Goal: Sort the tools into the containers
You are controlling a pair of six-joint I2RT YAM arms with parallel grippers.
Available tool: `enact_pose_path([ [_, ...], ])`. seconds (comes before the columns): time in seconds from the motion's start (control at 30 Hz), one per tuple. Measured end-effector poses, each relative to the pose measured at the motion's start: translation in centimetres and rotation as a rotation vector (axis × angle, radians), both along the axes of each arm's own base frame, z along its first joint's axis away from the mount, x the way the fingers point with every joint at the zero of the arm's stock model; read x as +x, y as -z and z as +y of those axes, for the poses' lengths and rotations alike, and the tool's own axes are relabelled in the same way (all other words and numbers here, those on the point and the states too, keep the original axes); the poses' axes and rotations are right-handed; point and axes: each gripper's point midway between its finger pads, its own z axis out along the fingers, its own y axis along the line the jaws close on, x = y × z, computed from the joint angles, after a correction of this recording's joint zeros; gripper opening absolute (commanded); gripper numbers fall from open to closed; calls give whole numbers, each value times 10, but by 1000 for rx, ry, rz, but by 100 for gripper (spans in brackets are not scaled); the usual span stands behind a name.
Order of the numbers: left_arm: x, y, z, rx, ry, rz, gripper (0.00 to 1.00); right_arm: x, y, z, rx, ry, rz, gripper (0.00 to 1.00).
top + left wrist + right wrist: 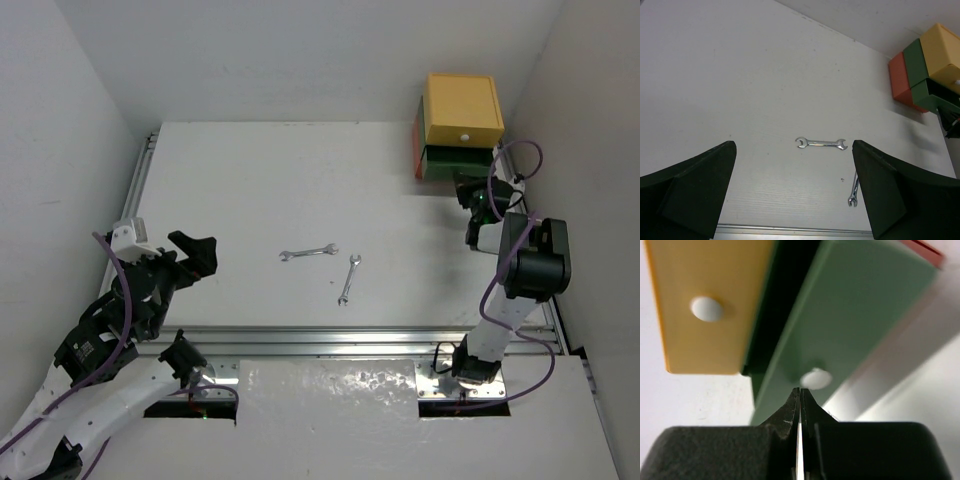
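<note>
Two small silver wrenches lie mid-table: one (308, 253) lies crosswise, the other (348, 278) lies lengthwise just right of it. Both show in the left wrist view (821, 143) (853, 190). My left gripper (190, 268) is open and empty, hovering left of them (792, 195). The yellow (463, 108), green (457, 162) and orange-red (418, 150) drawers are stacked at the far right. The green drawer (860, 305) sits pulled out a little. My right gripper (800, 392) is shut, its tips just below the green drawer's white knob (815, 378). The knife and screwdrivers are out of view.
A metal rail (340, 342) runs along the table's near edge, another (140, 180) along the left edge. Walls close in on both sides. The yellow drawer's knob (706, 308) shows left of my right gripper.
</note>
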Motion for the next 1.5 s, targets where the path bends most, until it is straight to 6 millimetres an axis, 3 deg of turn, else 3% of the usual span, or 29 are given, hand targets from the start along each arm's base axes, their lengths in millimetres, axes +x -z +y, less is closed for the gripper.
enact_pose_path([
  [0.17, 0, 0, 0, 2, 1, 0, 100, 28, -12, -3, -22, -31, -18, 0],
  [0.57, 0, 1, 0, 9, 2, 3, 100, 70, -7, -3, -73, -115, -1, 0],
  [0.93, 4, 4, -3, 26, 2, 22, 100, 72, 20, -5, -77, -155, 46, 0],
  [1.0, 4, 5, -3, 28, 3, 22, 100, 63, 25, -6, -80, -147, 40, 10],
  [1.03, 4, 5, -3, 28, 3, 22, 100, 54, 30, -5, -79, -143, 41, 20],
  [1.2, 4, 5, -3, 32, 7, 23, 100, 21, 60, -1, -47, -135, 95, 42],
  [1.37, 4, 5, -4, 31, 11, 24, 100, 21, 59, -7, -44, -142, 59, 57],
  [1.5, 4, 5, -5, 30, 15, 23, 100, 25, 80, -17, -28, -152, 62, 58],
])
